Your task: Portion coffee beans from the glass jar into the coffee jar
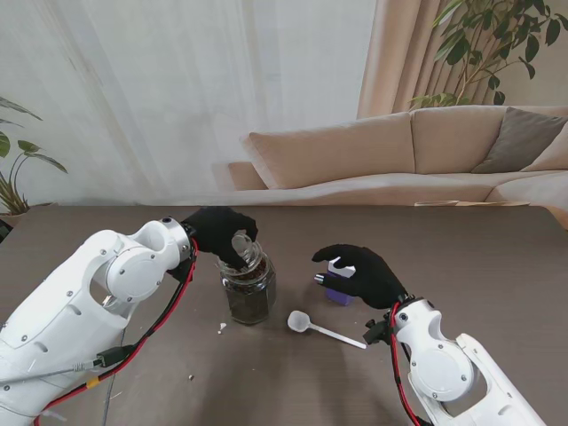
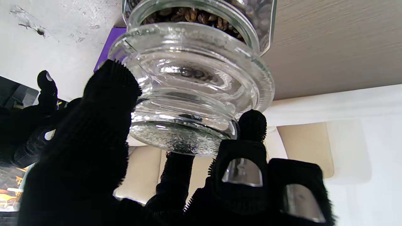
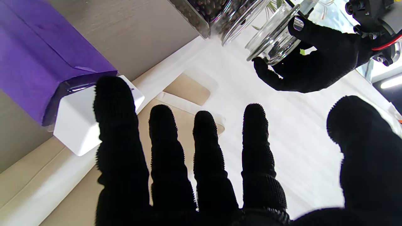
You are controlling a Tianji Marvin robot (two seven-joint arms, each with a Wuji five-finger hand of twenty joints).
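Note:
The glass jar (image 1: 248,293) of coffee beans stands on the brown table. My left hand (image 1: 220,232) is shut on its clear glass lid (image 1: 241,245), which is tilted just above the jar mouth (image 2: 191,14); fingertips (image 2: 251,124) pinch the lid (image 2: 194,94). To its right, the purple coffee jar (image 1: 337,291) with a white cap (image 3: 81,125) lies beside my right hand (image 1: 364,271). That hand is open, its fingers (image 3: 204,141) spread and holding nothing, one finger close to the cap. A white spoon (image 1: 324,329) lies between the jars, nearer to me.
A small crumb (image 1: 222,327) lies left of the glass jar. Beyond the table's far edge are a beige sofa (image 1: 399,151), a white curtain and a plant (image 1: 484,44).

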